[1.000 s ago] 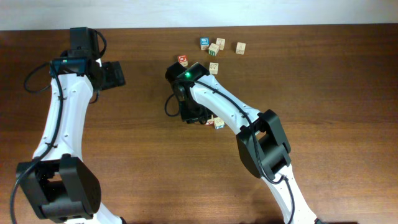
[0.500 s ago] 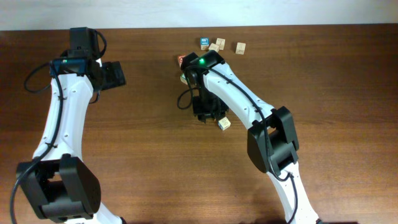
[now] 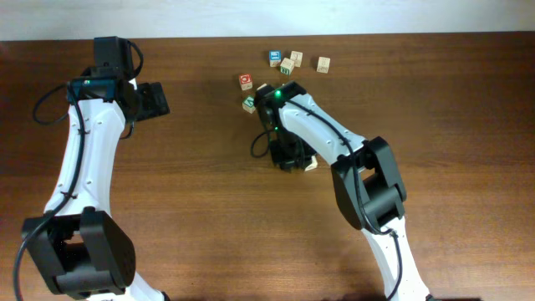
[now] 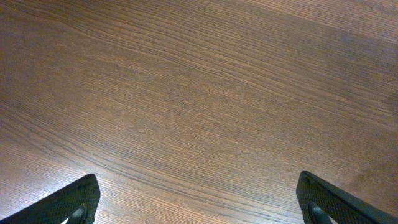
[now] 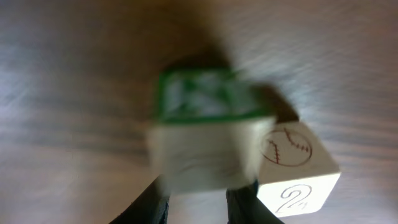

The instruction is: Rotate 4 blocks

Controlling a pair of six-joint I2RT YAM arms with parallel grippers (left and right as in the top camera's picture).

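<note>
A green-printed block (image 5: 208, 134) sits blurred right at the fingertips of the right end effector (image 5: 199, 194), touching a baseball-marked block (image 5: 298, 168) beside it, mid-tabletop (image 3: 468, 125). Whether the jaws clamp it, I cannot tell. The left end effector (image 4: 199, 208) hovers spread wide.

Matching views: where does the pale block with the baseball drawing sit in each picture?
Overhead: baseball block, probably the pale cube beside the right gripper, mid-table.
Left wrist: not in it.
Right wrist: lower right, next to a blurred green-framed block.
Shared landmark: the right gripper, at the bottom edge here.
</note>
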